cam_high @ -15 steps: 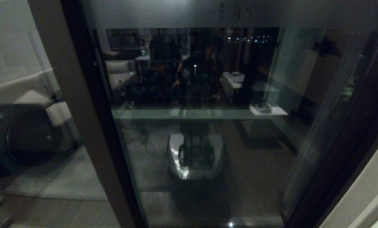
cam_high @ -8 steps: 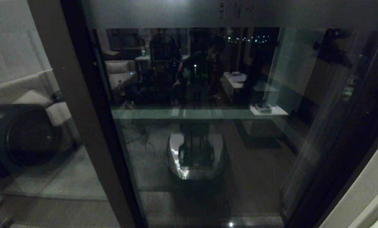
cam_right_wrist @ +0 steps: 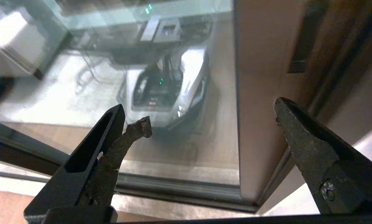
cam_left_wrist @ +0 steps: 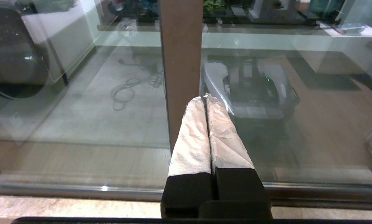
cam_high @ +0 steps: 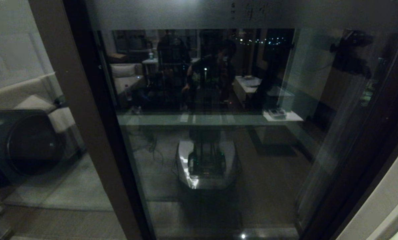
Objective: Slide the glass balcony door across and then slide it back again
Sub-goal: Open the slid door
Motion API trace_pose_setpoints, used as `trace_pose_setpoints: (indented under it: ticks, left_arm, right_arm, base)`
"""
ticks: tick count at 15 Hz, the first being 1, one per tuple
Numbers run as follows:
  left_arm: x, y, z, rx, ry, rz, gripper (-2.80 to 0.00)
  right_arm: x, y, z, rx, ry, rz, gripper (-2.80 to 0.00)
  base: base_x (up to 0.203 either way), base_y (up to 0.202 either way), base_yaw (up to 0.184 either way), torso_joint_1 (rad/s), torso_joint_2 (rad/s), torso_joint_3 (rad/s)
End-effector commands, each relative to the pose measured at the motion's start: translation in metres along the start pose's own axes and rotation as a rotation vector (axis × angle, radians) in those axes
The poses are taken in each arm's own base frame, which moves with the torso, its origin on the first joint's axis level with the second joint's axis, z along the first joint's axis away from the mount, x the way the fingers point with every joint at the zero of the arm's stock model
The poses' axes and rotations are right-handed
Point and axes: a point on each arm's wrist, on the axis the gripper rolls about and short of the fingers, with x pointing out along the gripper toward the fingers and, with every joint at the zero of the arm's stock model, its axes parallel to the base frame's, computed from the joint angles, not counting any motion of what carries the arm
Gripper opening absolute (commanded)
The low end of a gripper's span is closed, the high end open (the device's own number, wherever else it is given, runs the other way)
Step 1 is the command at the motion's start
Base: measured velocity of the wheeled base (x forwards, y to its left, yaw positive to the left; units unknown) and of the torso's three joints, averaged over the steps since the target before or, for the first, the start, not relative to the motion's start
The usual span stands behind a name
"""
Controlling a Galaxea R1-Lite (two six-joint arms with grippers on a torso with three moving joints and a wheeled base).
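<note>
The glass balcony door fills the middle of the head view, with a frosted band across its top and dark brown stiles on both sides. In the right wrist view its slim black recessed handle sits on the brown stile. My right gripper is open, low in front of the glass, with the stile's edge between its fingers' lines and the handle higher up. My left gripper is shut on nothing. Its white-wrapped fingertips point at the other brown stile; I cannot tell if they touch.
The glass mirrors my own base. A dark arm-like shape shows at the glass's upper right. Left of the door, another panel shows a sofa and a black round-faced box. A pale wall borders the right; the floor track runs below.
The dark arm-like shape at the glass's upper right has grown clearer and drifted slightly right and down. The door's frame has not shifted.
</note>
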Motion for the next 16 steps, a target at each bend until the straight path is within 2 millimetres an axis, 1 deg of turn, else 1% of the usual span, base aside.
trace_pose_setpoints:
  ticks: [1,2,3,4,5,7,13,16]
  left_arm:
    - [0.000,0.000,0.000,0.001,0.000,0.000,-2.80]
    - [0.000,0.000,0.000,-0.001,0.000,0.000,-2.80]
    - [0.000,0.000,0.000,0.001,0.000,0.000,-2.80]
    - [0.000,0.000,0.000,0.001,0.000,0.000,-2.80]
    - [0.000,0.000,0.000,-0.001,0.000,0.000,-2.80]
    - [0.000,0.000,0.000,-0.001,0.000,0.000,-2.80]
    - [0.000,0.000,0.000,0.001,0.000,0.000,-2.80]
    - [0.000,0.000,0.000,0.001,0.000,0.000,-2.80]
  right_arm:
    - [0.015,0.008,-0.005,-0.008,0.041,-0.026,0.00]
    - [0.021,0.008,-0.005,-0.030,0.036,-0.053,0.00]
    - [0.029,0.004,-0.006,-0.036,0.023,-0.071,0.00]
    - [0.037,0.004,-0.004,-0.009,0.005,-0.080,0.00]
    - [0.047,0.009,0.000,0.007,-0.021,-0.102,0.00]
    - [0.059,0.013,0.005,-0.018,-0.069,-0.198,0.00]
    - [0.060,0.012,0.005,-0.033,-0.085,-0.207,0.00]
    - [0.042,0.024,0.007,-0.048,-0.096,-0.176,0.00]
  base:
    - [0.000,0.000,0.000,0.000,0.00,0.000]
    - [0.000,0.000,0.000,0.000,0.00,0.000]
    - [0.000,0.000,0.000,0.000,0.00,0.000]
    - [0.000,0.000,0.000,0.000,0.00,0.000]
    - [0.000,0.000,0.000,0.000,0.00,0.000]
    - [0.000,0.000,0.000,0.000,0.00,0.000]
    - [0.000,0.000,0.000,0.000,0.00,0.000]
    - [0.000,0.000,0.000,0.000,0.00,0.000]
